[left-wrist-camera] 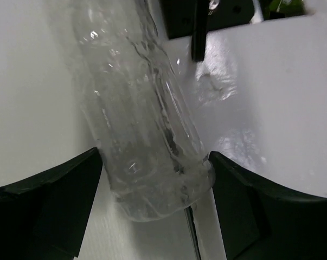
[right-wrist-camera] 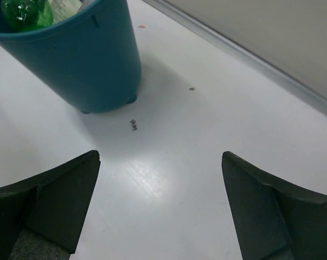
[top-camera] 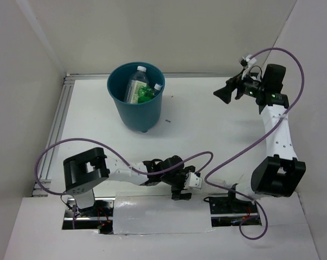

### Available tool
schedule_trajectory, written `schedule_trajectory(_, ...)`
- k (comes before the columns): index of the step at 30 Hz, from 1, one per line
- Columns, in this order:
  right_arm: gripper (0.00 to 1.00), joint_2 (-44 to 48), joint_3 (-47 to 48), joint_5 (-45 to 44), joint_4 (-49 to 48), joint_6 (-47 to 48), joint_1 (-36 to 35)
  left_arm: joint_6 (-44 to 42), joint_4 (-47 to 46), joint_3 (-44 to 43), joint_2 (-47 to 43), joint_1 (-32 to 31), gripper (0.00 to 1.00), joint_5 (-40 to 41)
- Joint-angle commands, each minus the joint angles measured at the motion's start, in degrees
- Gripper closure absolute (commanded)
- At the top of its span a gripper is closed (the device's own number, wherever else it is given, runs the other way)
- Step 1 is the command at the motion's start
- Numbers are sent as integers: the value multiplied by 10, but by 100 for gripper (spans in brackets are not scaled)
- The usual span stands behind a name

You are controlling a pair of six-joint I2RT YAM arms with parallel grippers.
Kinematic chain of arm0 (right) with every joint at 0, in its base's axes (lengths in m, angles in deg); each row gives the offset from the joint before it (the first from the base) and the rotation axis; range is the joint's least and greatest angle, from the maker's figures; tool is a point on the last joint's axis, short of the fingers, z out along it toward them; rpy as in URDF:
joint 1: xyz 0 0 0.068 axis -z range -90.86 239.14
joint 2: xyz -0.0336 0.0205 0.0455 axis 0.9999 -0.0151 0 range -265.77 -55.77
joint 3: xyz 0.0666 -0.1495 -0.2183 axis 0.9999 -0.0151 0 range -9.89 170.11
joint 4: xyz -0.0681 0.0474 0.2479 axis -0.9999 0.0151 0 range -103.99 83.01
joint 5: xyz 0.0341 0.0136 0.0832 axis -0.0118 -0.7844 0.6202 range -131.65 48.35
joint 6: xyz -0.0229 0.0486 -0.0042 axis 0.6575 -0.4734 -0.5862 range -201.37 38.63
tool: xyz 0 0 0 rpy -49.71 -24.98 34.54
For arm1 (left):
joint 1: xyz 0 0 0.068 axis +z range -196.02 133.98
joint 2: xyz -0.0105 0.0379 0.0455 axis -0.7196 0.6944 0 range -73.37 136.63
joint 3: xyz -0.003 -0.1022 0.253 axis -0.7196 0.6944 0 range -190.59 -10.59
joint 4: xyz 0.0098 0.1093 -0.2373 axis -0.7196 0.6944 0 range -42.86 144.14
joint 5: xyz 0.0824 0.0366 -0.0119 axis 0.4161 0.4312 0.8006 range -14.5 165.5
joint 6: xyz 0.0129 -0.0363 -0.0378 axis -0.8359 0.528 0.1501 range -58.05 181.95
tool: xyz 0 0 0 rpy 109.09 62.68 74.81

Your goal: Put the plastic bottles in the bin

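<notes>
Fingers [left-wrist-camera: 49,200] of the left gripper [left-wrist-camera: 155,162], black and blunt, standing apart on either side of a clear, ribbed plastic bottle [left-wrist-camera: 141,108]. Meeting its flanks or just off them on both sides; cannot tell whether squeezing. Lying lengthwise between them, rounded end nearest, body running away past the fingertips and leaning to their left. Off to the right of those fingers, a glossy white panel [left-wrist-camera: 271,108] with glare on it; past it, at the far edge, a black bracket [left-wrist-camera: 206,16].

Fingers [right-wrist-camera: 49,206] of the right gripper [right-wrist-camera: 160,162], black too, spread wide, gripping nothing. Between them only white tabletop [right-wrist-camera: 206,135], with the fingertips held off it. A little beyond the fingertips, a few dark specks [right-wrist-camera: 133,125] on the table.

Farther ahead and to the left of these fingers, well apart from them, a round teal-blue plastic bin [right-wrist-camera: 93,59], tapered, upright on the tabletop. Inside, showing over the rim, a green plastic bottle [right-wrist-camera: 22,12]. Beside it, in the overhead view, a tall clear bottle with a white cap [top-camera: 135,84] leaning against the bin's far wall, and a second white cap [top-camera: 158,86] at the rim on the side nearer the right fingers.
</notes>
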Motion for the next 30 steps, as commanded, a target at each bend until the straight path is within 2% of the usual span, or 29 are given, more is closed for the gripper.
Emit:
schedule_trajectory(1,0,52,-47,46,-19,-20,18,-24,-32,-13,35,-7,9,29)
schedule_trajectory(2,0,69,-57,46,-20,-20,24,-24,-69,-7,35,-7,11,70)
schedule_trajectory(4,0,83,-80,53,-14,-20,30,-3,-90,-6,49,-7,21,101)
schedule_trajectory(5,0,96,-86,61,-8,-14,30,-3,-98,-6,50,-7,29,119)
schedule_trajectory(6,0,102,-91,61,-8,-14,35,14,-112,-6,50,-7,43,145)
schedule_trajectory(9,0,116,-98,68,-3,-14,51,35,-139,13,10,-7,58,187)
schedule_trajectory(11,4,133,-104,68,-3,-14,66,61,-130,18,-22,-7,76,222)
schedule_trajectory(14,24,141,-116,48,-18,-36,85,90,-85,26,-106,2,99,309)
schedule_trajectory(15,37,147,-116,48,-23,-41,91,95,-72,35,-131,9,99,341)
schedule_trajectory(16,70,147,-133,48,-23,-48,98,108,-58,35,-187,18,99,357)
schedule_trajectory(18,88,154,-149,48,-31,-55,109,115,-15,41,-242,62,100,377)
schedule_trajectory(19,92,154,-167,48,-36,-55,117,115,-6,41,-270,79,100,377)
schedule_trajectory(20,90,154,-178,48,-36,-55,117,115,0,41,-320,99,100,363)
schedule_trajectory(24,87,166,-213,54,-41,-49,123,99,28,-12,-378,197,100,339)
schedule_trajectory(27,87,166,-220,60,-36,-44,123,99,35,-34,-383,267,100,339)
schedule_trajectory(30,85,171,-226,65,-23,-32,123,135,67,-70,-364,330,100,380)
